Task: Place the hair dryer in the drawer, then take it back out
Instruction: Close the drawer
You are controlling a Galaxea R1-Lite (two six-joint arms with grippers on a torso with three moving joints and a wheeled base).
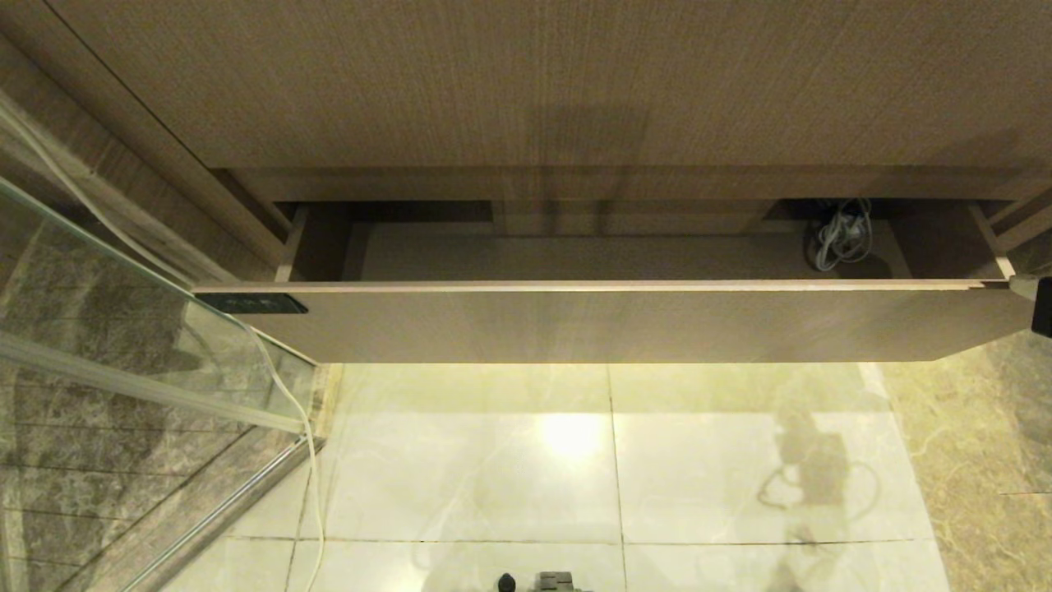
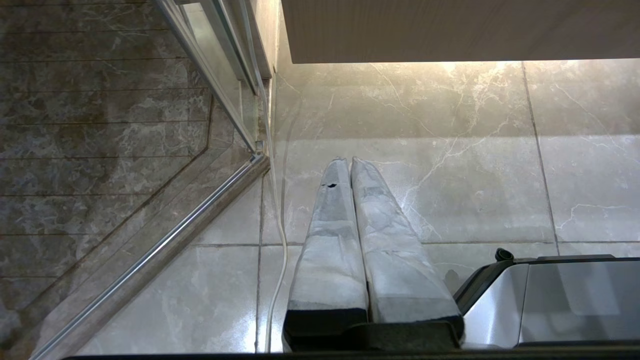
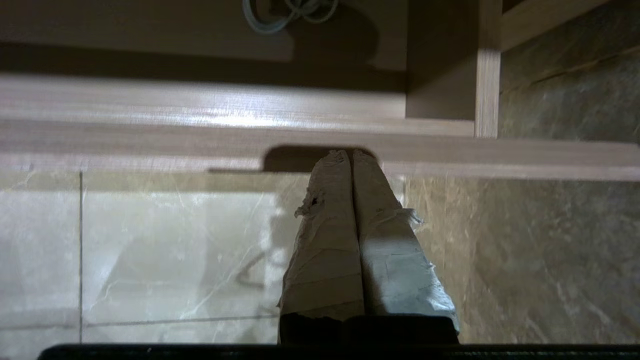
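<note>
Open drawer [image 1: 625, 325], coiled grey cord [image 1: 840, 234] inside

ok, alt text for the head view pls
A wide pale wood-grain drawer stands pulled open below a matching panel, with a coiled grey cord lying at its right rear. Glossy floor tiles lie below, and a glass panel stands at left.

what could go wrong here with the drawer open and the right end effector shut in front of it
1. The right end effector is shut and empty near the drawer front; moving forward, it may hit the front panel rather than reach inside.
2. A coiled cord lies at the drawer's right rear; reaching in could snag it.
3. The hair dryer itself isn't clearly visible, so a grasp could close on cord only.
</note>
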